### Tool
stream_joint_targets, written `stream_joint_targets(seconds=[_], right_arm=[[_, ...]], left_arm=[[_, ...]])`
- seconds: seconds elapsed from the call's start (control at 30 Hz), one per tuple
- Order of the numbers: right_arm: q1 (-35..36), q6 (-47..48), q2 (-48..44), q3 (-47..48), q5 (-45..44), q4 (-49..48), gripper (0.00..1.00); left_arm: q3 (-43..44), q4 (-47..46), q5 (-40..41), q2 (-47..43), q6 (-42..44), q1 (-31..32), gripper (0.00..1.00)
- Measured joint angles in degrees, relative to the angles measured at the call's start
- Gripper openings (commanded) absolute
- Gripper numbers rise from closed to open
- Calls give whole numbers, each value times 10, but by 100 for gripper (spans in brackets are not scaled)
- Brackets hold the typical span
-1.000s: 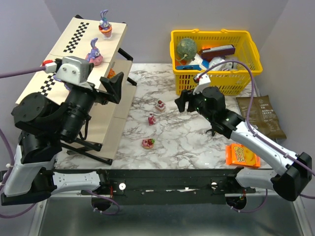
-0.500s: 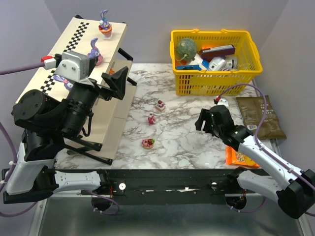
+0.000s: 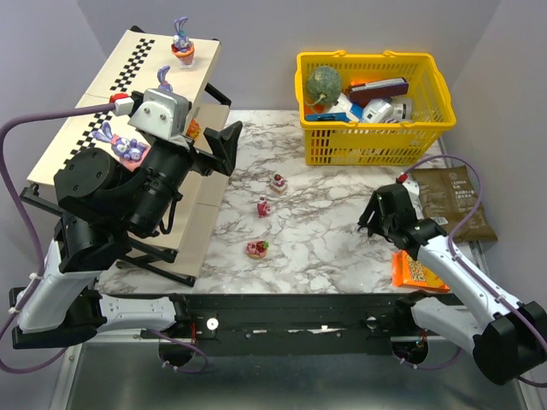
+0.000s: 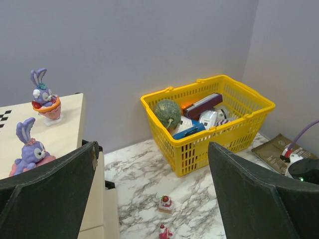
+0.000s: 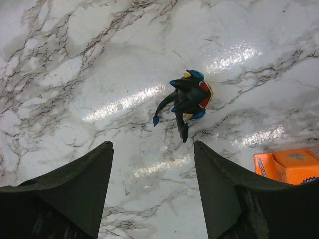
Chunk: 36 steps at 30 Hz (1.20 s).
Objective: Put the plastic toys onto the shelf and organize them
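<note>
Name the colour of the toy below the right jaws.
The toy is black with red, yellow, blue accents; right wrist view.

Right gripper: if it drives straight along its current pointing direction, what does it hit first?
Most likely the black figurine lying on the marble tabletop, just ahead of the open right gripper and slightly off centre. Depth is unclear, so it might meet bare marble beside it instead.

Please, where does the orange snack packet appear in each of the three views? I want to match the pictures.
Top external: the orange snack packet lies at the lower right, near the front edge of the white marble table.
Left wrist: not in it.
Right wrist: in the bottom right corner, cut off by the frame.
Shared landmark: the white marble table shows in all three views.
</note>
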<state>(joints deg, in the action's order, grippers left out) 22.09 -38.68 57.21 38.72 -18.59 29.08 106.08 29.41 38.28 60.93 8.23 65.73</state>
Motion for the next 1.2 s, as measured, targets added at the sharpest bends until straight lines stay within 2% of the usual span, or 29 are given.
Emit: stream_joint_targets(seconds=[0.3, 0.57, 0.83, 1.0, 1.2], right_arm=[[-1, -45, 4, -11, 8, 26, 73], [-1, -70, 71, -15, 15, 23, 72], [-2, -60, 116, -13, 21, -30, 70], [-3, -48, 189, 23, 33, -45, 68], [-3, -37, 216, 54, 50, -74, 68]], left_arm=[[0, 0, 0, 0, 1, 0, 99], [0, 0, 0, 0, 4, 0, 99], [0, 0, 1, 0, 4, 0, 99], [0, 0, 3, 0, 5, 0, 99], [0, 0, 9, 0, 7, 0, 99]])
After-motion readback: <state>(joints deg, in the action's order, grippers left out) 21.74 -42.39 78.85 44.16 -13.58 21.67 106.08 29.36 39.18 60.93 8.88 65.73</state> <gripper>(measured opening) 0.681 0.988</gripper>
